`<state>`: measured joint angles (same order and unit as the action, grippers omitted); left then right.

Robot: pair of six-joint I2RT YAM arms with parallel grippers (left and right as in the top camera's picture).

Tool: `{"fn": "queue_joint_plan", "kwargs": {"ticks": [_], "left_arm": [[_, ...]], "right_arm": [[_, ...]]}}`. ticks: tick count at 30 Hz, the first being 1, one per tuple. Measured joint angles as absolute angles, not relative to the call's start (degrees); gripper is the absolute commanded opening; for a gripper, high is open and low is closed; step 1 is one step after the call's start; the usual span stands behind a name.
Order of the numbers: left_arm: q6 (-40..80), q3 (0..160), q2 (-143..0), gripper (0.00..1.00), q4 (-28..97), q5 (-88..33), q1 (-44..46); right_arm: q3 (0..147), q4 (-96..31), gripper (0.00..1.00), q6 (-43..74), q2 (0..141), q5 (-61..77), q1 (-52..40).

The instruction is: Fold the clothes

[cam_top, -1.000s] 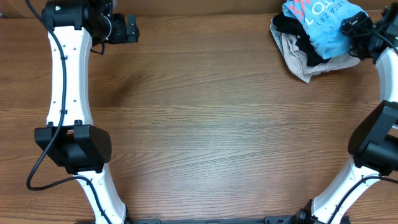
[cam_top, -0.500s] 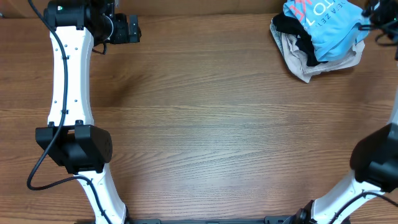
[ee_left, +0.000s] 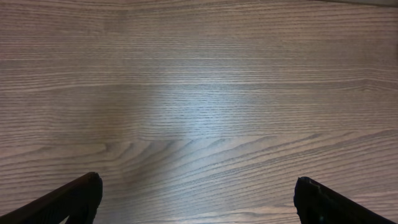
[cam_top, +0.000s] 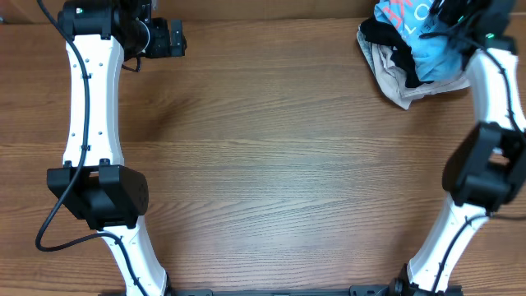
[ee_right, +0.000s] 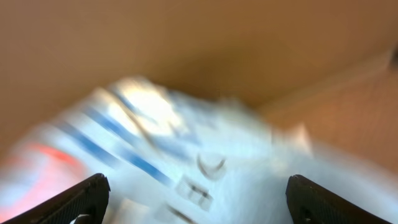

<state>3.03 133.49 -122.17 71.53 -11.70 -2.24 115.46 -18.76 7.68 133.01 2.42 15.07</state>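
The clothes, a crumpled sky-blue T-shirt (cam_top: pixel 429 45) with white lettering and a red-pink logo, lie on a pile at the table's far right corner. My right gripper (cam_top: pixel 449 15) hangs over the shirt's top edge. In the blurred right wrist view the gripper (ee_right: pixel 196 190) stands open, with the shirt (ee_right: pixel 249 155) spread close below and nothing between the fingers. My left gripper (cam_top: pixel 174 38) is at the far left, away from the pile. It is open (ee_left: pixel 198 183) over bare wood.
A black garment (cam_top: pixel 385 34) and a beige garment (cam_top: pixel 403 84) lie under and beside the blue shirt. The wooden table (cam_top: pixel 271 156) stretches between the two arms. A brown wall (ee_right: pixel 186 43) rises just behind the pile.
My right arm has swung in from the right edge to above the blue shirt, and its jaws have widened slightly. The left arm has stayed put.
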Motion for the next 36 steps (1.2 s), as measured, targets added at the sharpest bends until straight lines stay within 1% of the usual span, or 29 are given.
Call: {"fn": "queue_joint_plan", "kwargs": {"ticks": [3,9,13,16,18,20,25,29,32,36], "left_arm": [[3.0,133.5,-122.2,1.0,71.5,-11.7,-2.2],[3.0,133.5,-122.2,1.0,71.5,-11.7,-2.2],[3.0,133.5,-122.2,1.0,71.5,-11.7,-2.2],[3.0,133.5,-122.2,1.0,71.5,-11.7,-2.2],[3.0,133.5,-122.2,1.0,71.5,-11.7,-2.2],[3.0,133.5,-122.2,1.0,71.5,-11.7,-2.2],[3.0,133.5,-122.2,1.0,71.5,-11.7,-2.2],[3.0,133.5,-122.2,1.0,71.5,-11.7,-2.2],[3.0,133.5,-122.2,1.0,71.5,-11.7,-2.2],[3.0,133.5,-122.2,1.0,71.5,-11.7,-2.2]], "right_arm": [[115.5,-19.4,1.0,8.3,137.1,1.8,15.3],[117.5,-22.3,1.0,8.7,136.8,1.5,15.4],[122.2,-29.9,1.0,8.8,135.7,1.4,15.3],[128.3,-36.6,1.0,8.8,133.1,1.4,15.3],[133.0,-40.1,1.0,8.9,129.7,1.5,15.3],[137.4,-40.7,1.0,8.9,124.8,1.5,15.3],[144.4,-37.4,1.0,8.9,107.9,1.5,15.3],[147.1,-36.8,1.0,9.0,97.2,1.4,15.3],[147.9,-36.6,1.0,9.0,93.4,1.5,15.3],[147.3,-37.2,1.0,9.0,94.1,1.5,15.3]]}}
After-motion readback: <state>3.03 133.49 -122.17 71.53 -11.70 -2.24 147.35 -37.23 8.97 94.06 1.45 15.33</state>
